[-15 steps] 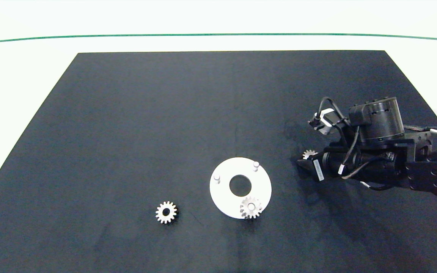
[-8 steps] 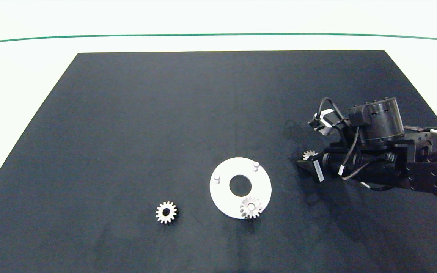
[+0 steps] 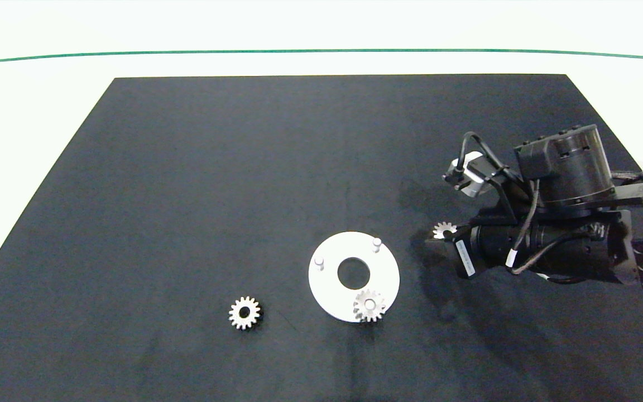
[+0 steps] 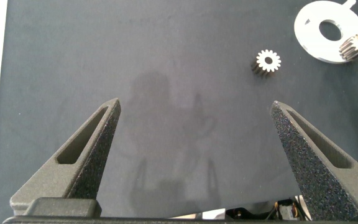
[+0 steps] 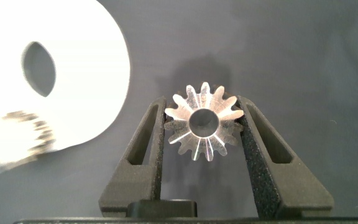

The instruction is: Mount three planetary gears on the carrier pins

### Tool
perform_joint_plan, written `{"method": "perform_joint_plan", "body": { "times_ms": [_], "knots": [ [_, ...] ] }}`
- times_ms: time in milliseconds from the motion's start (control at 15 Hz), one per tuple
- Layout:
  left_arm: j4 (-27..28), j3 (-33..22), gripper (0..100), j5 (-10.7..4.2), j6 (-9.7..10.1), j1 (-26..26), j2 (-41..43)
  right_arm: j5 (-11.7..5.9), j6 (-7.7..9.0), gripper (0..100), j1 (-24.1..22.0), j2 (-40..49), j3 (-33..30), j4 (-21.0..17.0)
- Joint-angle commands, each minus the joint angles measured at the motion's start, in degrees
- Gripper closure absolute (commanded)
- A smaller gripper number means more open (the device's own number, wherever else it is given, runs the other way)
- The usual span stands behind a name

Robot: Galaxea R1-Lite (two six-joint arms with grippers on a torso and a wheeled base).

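R gripper [image 5: 201,127] pinched one gear [image 5: 201,122] between its fingers, just right of the white disc [image 3: 327,290], apart from it. Second gear [image 3: 369,305] sat on the disc's near pin; two pins [image 3: 377,243] were bare. Third gear [image 3: 244,312] lay on the mat [image 3: 215,184], left of disc. L gripper [image 4: 194,109] was spread wide above mat, holding nothing.
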State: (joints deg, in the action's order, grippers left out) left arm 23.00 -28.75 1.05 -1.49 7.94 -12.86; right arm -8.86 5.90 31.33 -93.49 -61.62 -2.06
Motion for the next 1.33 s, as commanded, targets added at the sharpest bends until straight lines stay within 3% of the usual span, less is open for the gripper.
{"method": "perform_joint_plan", "body": {
  "times_ms": [67, 333, 1333],
  "knots": [
    [0.1, 0.1, 0, 0.01, -0.01, 0.0, 0.0, -3.53, 0.08, 84, 6.5, 2.7, -4.8, -2.0],
    [0.1, -0.2, 0, 0.01, -0.01, 0.0, 0.2, -7.92, 0.25, 84, 11.5, 0.1, -6.2, -2.0],
    [0.2, -0.4, 0, 0.01, -0.01, 0.0, 0.9, -7.92, -0.01, 84, 11.8, -8.0, -9.6, -1.4]
  ]
}}
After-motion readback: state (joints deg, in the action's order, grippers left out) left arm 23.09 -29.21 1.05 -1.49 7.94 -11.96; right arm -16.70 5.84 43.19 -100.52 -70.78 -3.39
